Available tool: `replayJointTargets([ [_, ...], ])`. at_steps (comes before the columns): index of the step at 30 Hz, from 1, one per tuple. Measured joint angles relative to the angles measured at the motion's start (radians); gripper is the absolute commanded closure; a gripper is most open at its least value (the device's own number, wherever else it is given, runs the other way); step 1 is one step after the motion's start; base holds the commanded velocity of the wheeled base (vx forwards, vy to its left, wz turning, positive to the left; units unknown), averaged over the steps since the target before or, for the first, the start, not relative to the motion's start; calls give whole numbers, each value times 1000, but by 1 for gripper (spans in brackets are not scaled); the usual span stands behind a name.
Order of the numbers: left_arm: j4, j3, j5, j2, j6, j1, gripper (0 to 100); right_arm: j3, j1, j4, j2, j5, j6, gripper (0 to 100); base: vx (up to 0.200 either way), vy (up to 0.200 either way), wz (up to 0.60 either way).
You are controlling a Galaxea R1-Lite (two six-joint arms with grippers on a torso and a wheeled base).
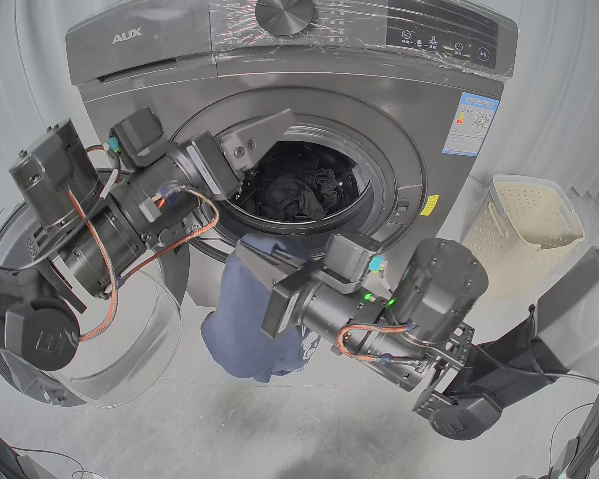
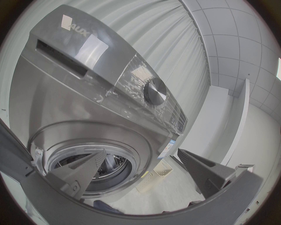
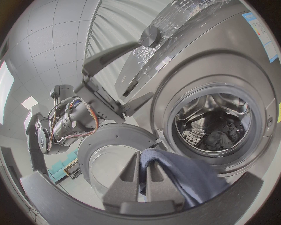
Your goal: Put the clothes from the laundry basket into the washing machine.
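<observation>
The right gripper [image 3: 142, 159] is clamped on a blue garment [image 1: 240, 324], which hangs just below the washer's [image 1: 349, 100] open port; the left gripper [image 2: 140, 152] gapes wide and empty at the port's rim; dark clothes [image 1: 299, 184] lie in the drum; the basket [image 1: 493, 243] stands beside the washer.

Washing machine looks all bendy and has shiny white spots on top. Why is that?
Left wrist view: the round lens curves the washing machine, and light glares white off its top and the plastic wrap. Right wrist view: the same bending, with black corners. Head view: the edges bow less, and the wrap glints beside the dial.
</observation>
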Motion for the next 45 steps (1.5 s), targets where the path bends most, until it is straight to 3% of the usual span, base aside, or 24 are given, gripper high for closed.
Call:
replayJointTargets([
  [6, 1, 33, 2, -18, 5, 17, 0, 26, -45, 15, -45, -35, 3, 100, 0, 0, 0],
  [9, 1, 119, 1, -35, 23, 21, 0, 26, -66, 25, -57, -56, 7, 100, 0, 0, 0],
  [17, 1, 379, -7, -76, 115, 19, 0, -15, -99, 82, -73, -126, 43, 100, 0, 0, 0],
  [22, -1, 455, -24, -67, 167, 15, 0, -37, -102, 99, -81, -141, 61, 100, 0, 0, 0],
  [39, -64, 241, -26, 146, 174, 22, 0, -39, -84, 104, -98, -143, 63, 100, 0, 0, 0],
  [40, -68, 229, -26, 158, 174, 22, 100, -38, -84, 104, -99, -143, 63, 100, 0, 0, 0],
  [45, -75, 171, -24, 210, 174, 23, 100, -36, -81, 104, -100, -142, 63, 100, 0, 0, 0],
])
